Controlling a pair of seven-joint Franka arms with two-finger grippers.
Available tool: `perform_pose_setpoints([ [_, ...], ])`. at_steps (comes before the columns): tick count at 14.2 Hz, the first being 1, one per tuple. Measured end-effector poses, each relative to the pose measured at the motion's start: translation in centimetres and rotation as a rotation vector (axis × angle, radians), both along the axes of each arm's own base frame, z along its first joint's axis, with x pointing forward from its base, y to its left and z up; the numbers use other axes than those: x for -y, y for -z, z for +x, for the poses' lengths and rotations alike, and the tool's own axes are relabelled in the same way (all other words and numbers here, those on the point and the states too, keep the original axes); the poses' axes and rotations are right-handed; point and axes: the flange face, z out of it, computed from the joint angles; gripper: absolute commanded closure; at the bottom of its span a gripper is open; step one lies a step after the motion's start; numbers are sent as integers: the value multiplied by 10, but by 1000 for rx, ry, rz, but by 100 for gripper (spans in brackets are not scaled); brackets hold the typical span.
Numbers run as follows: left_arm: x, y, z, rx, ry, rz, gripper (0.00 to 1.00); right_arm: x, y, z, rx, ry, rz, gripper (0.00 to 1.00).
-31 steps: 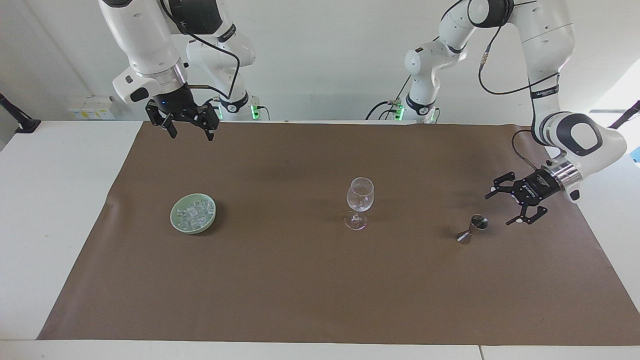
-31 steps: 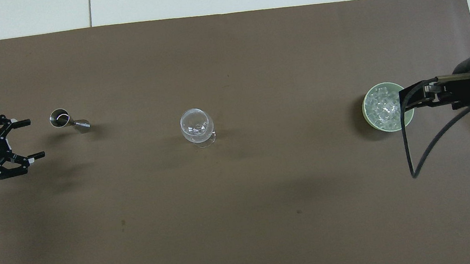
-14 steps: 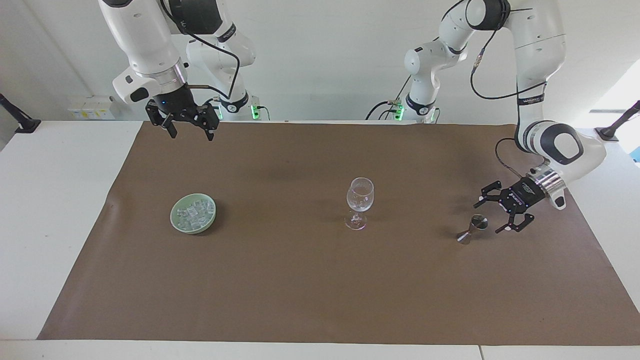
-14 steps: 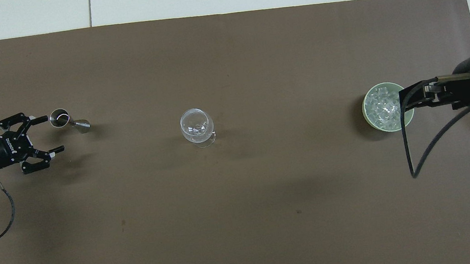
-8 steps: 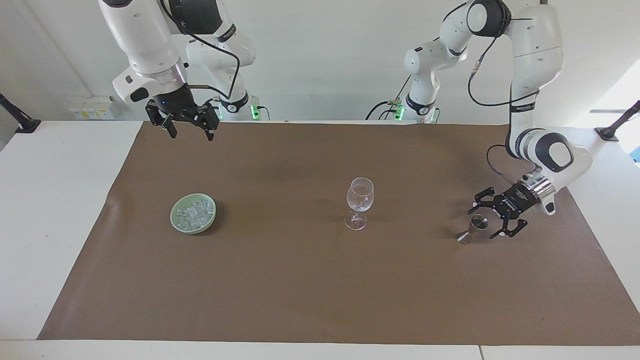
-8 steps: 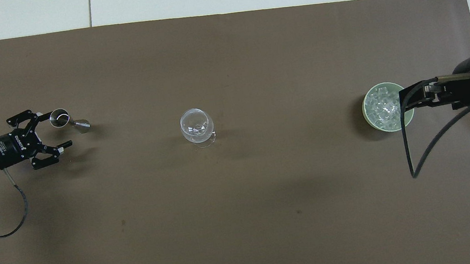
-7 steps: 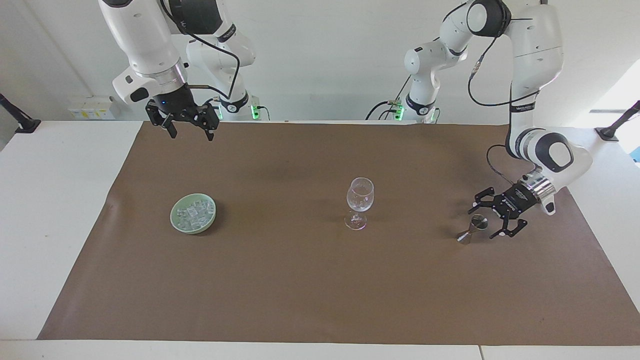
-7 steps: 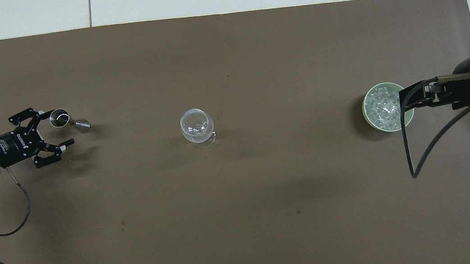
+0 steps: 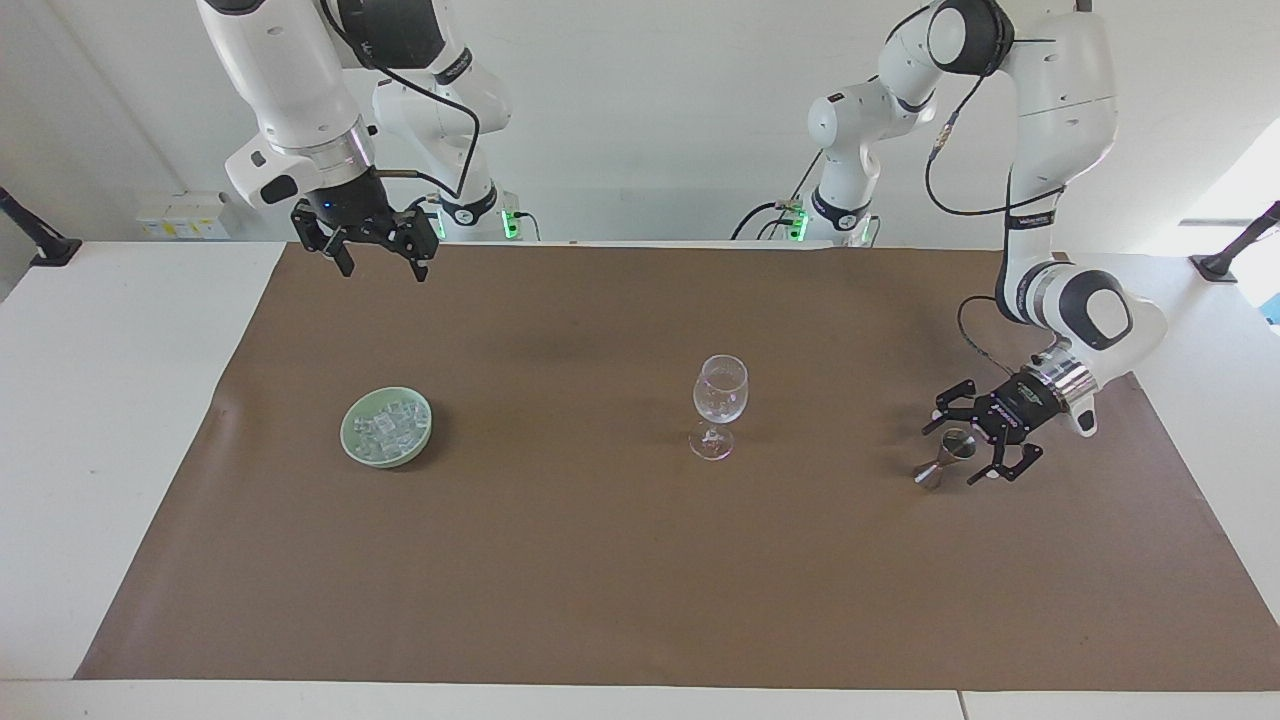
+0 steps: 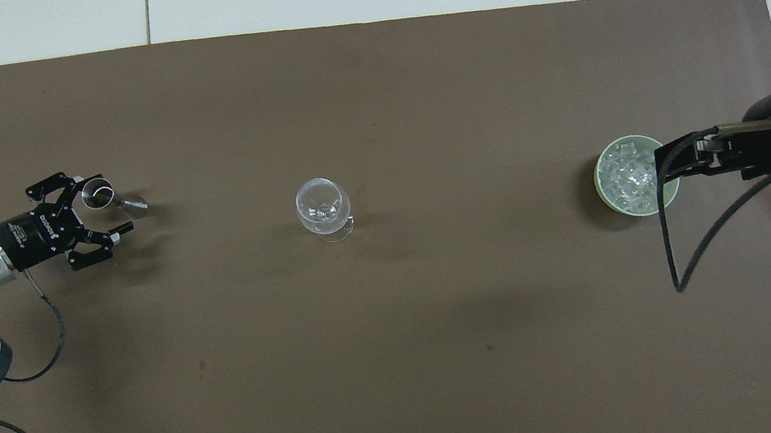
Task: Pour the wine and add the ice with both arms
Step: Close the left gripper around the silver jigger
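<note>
clear ice [image 9: 386,427] heaped in green bowl [image 9: 356,452].

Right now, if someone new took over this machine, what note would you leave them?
Left tool: open, low, straddling the metal jigger at the left arm's end; nothing gripped yet.
Right tool: open, raised, waiting above the green bowl of ice.
Wine glass: upright mid-table, with small clear bits in its bowl.
Ice: piled in the green bowl at the right arm's end.
Left: grip jigger, pour, add ice.

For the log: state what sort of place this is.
Likely a robotics lab set up as a bar mock-up: two arms at a paper-covered table, with a wine glass, jigger and bowl of ice.
</note>
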Motion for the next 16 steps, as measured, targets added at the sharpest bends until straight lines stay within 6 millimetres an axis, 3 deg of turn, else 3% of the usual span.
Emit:
perform_pose_setpoints([
  [5,3,6,-3,-6,-10,1,0,0,0,0,0,0,0,0],
  [6,4,7,-3,-7,-10,0,3,0,0,0,0,0,0,0],
  [9,4,8,-3,-10,-15,-3,24,0,0,0,0,0,0,0],
  [12,4,8,-4,-10,-19,-7,34,0,0,0,0,0,0,0],
  [16,4,8,-3,-9,-23,-10,38,0,0,0,0,0,0,0],
])
